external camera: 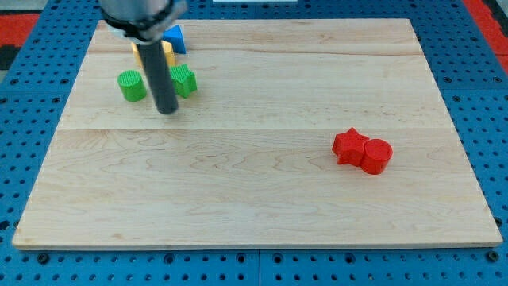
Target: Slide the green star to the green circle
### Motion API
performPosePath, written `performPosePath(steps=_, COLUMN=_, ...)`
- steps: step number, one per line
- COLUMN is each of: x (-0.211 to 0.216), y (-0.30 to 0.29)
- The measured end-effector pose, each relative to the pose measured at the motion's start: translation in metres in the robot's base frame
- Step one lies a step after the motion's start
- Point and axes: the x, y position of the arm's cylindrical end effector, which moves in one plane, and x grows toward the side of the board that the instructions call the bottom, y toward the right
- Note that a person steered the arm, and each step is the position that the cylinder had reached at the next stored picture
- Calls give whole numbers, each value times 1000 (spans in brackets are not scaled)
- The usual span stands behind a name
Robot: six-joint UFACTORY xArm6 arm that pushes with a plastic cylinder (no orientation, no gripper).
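Observation:
The green circle (132, 85) sits on the wooden board at the view's upper left. The green star (184, 80) lies a short way to its right, partly hidden behind my rod. My tip (167, 112) rests on the board between the two, slightly toward the view's bottom, close to the star's lower left. The two green blocks are apart.
A yellow block (165, 54) and a blue block (175, 37) sit just above the green ones, partly hidden by the arm. A red star (348, 146) and a red circle (377, 155) touch each other at the view's right. The board (254, 191) ends in a blue pegboard surround.

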Motion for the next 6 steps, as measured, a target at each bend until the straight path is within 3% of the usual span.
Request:
performPosePath(steps=1, x=-5, y=57)
performPosePath(steps=2, x=-35, y=61)
performPosePath(steps=4, x=-94, y=31)
performPosePath(steps=5, x=-68, y=-11)
performPosePath(steps=6, x=-71, y=-35)
